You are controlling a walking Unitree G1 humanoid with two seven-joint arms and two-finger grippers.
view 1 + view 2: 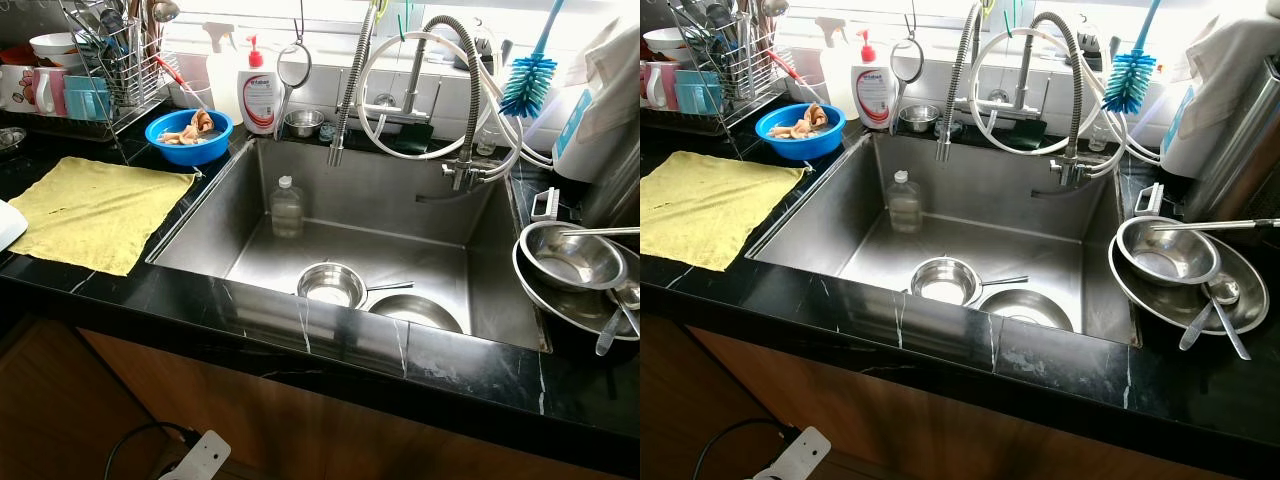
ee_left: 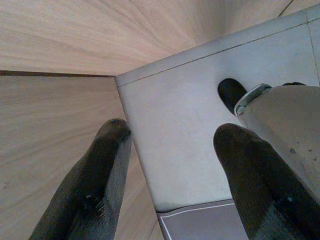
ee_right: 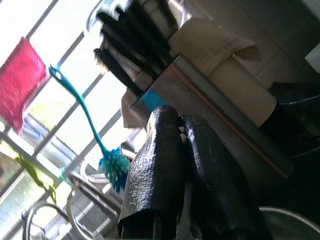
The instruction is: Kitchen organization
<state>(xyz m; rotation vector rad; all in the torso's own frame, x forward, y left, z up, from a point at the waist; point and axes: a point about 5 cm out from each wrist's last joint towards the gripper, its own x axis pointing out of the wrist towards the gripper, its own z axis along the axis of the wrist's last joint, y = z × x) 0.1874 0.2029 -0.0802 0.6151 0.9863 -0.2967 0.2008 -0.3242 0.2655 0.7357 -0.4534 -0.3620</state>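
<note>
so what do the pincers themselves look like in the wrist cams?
Left pincer: two long black fingers with rounded tips and a dull, slightly grainy surface. Right pincer: the same black fingers, with a fine woven-looking texture on the pads. No cables or markings can be made out on either.

Two steel pans [image 1: 332, 285] were counted in the sink, plus one plastic bottle [image 1: 286, 207]. One blue bowl [image 1: 188, 136], one yellow cloth [image 1: 95, 209] and one blue bottle brush [image 1: 527, 84] were seen.
</note>
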